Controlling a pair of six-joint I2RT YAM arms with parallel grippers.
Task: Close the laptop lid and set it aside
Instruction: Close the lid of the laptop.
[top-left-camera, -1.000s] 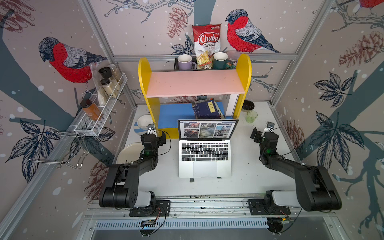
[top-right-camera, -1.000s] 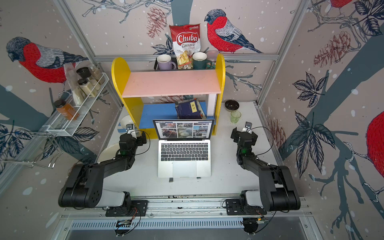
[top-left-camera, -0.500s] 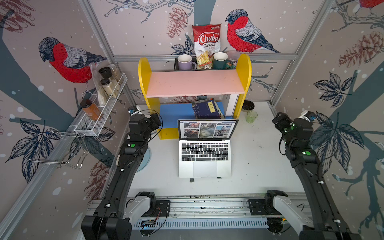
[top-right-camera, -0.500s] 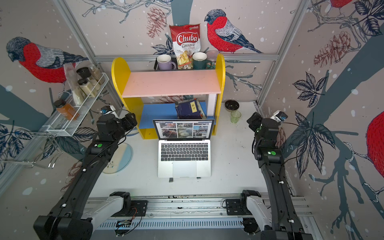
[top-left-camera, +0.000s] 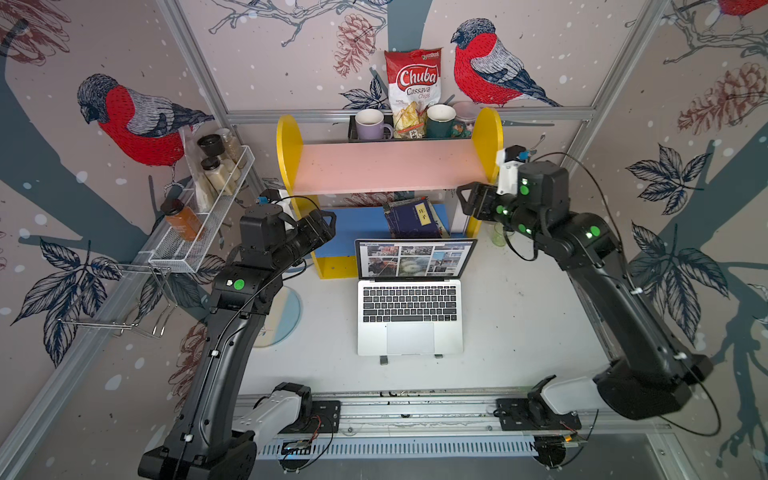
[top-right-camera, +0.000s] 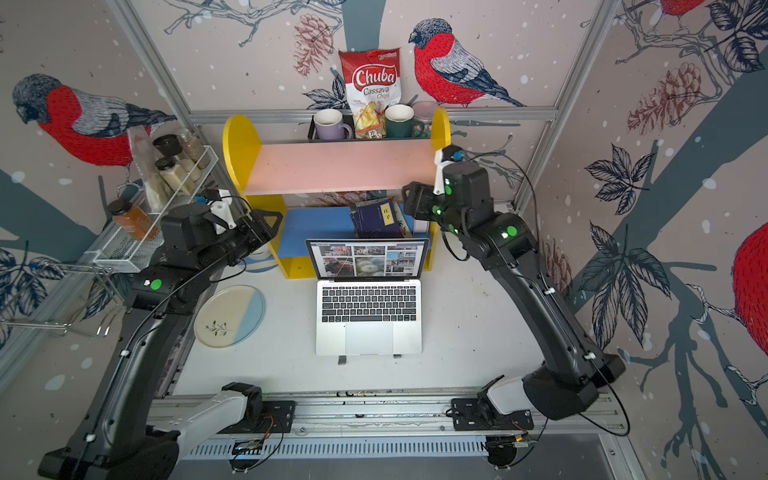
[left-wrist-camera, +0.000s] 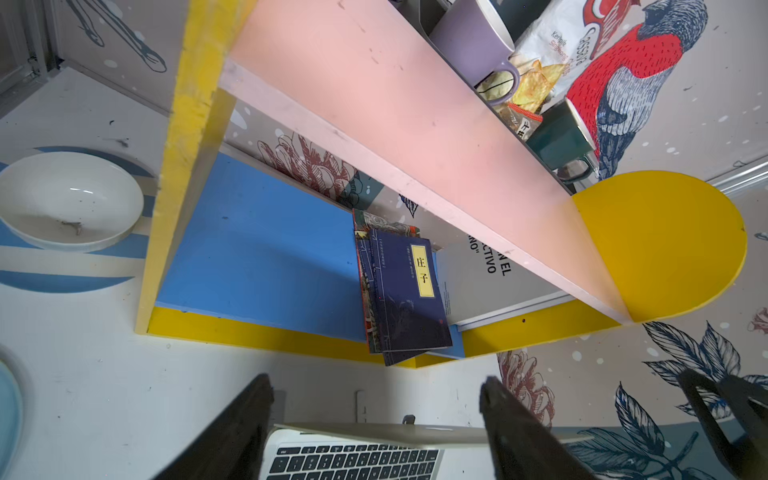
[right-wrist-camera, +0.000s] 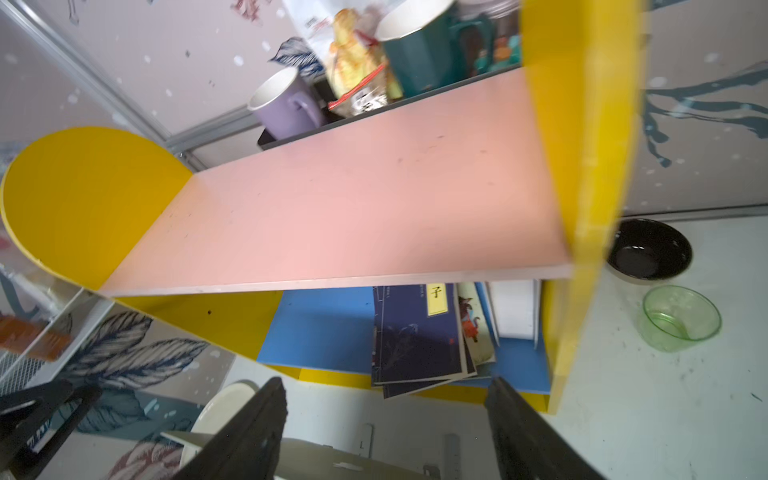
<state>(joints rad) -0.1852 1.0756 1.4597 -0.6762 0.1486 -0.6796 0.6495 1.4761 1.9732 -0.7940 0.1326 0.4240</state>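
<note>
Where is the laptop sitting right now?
In both top views the open laptop sits mid-table, its lid raised in front of the yellow shelf, a plate on the left arm's side.

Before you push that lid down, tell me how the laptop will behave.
The laptop lid looks like a rigid hinged panel, so it should swing down whole rather than flex. The laptop rests on a stand with two small front lips, so a hard push could rock or slide it.

Lab robot cell, mock home: alu frame (top-left-camera: 291, 115), bird-print walls (top-left-camera: 137, 124), arm rail (top-left-camera: 415, 411).
</note>
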